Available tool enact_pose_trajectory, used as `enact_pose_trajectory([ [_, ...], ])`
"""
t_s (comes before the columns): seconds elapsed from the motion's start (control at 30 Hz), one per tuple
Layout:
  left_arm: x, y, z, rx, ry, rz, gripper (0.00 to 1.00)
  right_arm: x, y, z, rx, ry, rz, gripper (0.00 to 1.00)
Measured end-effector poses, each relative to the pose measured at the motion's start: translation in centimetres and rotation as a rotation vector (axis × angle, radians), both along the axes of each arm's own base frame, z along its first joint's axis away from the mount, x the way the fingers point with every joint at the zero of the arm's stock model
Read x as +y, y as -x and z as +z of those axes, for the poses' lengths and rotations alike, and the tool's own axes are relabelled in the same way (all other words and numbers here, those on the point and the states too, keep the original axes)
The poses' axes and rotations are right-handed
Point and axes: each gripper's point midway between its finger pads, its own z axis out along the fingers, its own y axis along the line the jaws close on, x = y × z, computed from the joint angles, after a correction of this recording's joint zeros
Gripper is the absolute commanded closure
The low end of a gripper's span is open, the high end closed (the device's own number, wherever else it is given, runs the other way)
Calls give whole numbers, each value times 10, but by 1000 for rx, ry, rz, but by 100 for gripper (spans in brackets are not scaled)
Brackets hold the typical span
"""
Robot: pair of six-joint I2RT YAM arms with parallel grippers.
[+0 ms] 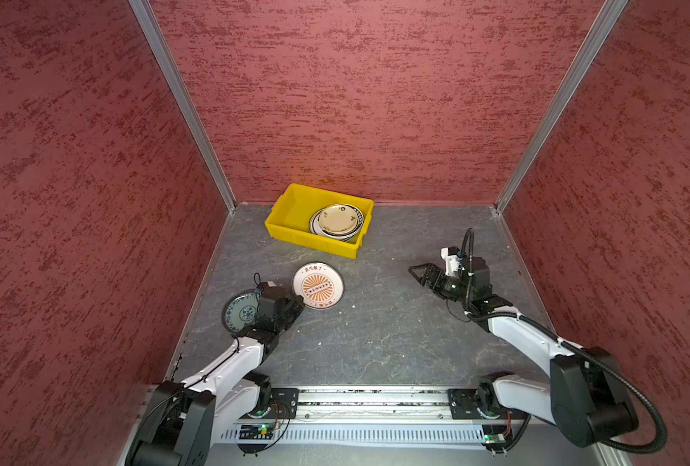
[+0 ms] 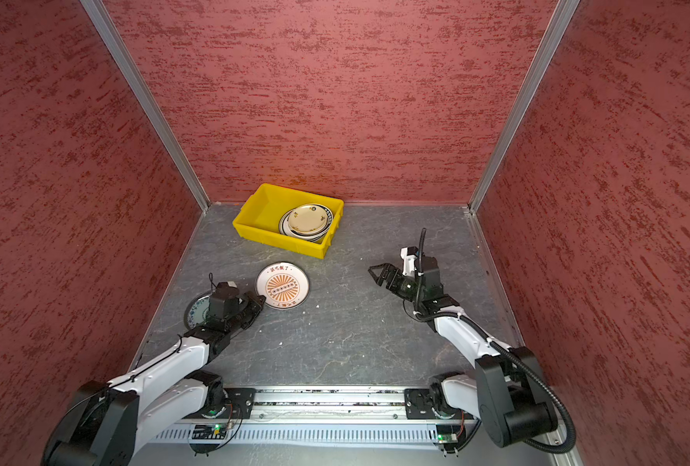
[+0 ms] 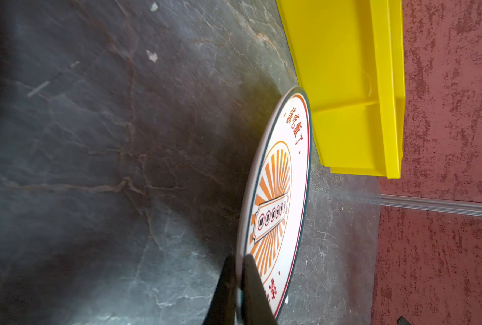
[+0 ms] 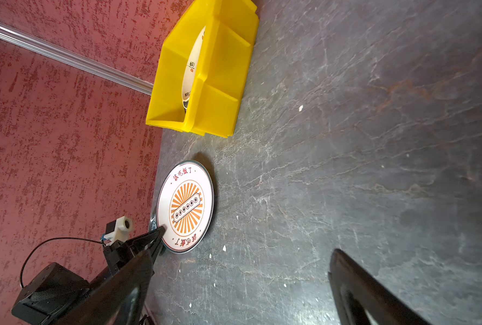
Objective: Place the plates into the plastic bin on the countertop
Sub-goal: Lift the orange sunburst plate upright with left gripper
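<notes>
Plate (image 1: 318, 285) — lettering top toward bin (image 1: 307, 241), left claw (image 3: 239, 260) pinching rim.

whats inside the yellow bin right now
A stack of plates sits at one end of the yellow bin, a cream plate on top. Those beneath show only edges, so their count and patterns are hidden.
</notes>
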Motion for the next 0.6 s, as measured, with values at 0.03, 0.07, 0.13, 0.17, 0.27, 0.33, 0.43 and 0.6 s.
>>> enact_pose_trajectory([
  [0.03,-2,-1,3,-3,3,-4,100,0,0,0,3,-3,2,1],
  [0.07,-5,-3,7,-10,6,-10,100,1,0,0,2,-5,4,1],
  [0.13,-11,-7,17,-26,12,-21,100,1,0,1,-2,-8,7,1],
  [0.17,-13,-9,22,-37,16,-27,100,2,0,1,-3,-8,7,1],
  [0.27,-21,-16,37,-70,26,-44,100,2,0,1,-4,-8,8,1],
  [0.33,-25,-18,45,-85,30,-55,100,2,0,1,-4,-8,8,1],
  [0.43,-31,-21,55,-102,34,-69,100,1,0,2,-5,-8,8,1],
  [0.6,-38,-35,81,-155,20,-92,100,1,2,4,-13,-2,10,1],
])
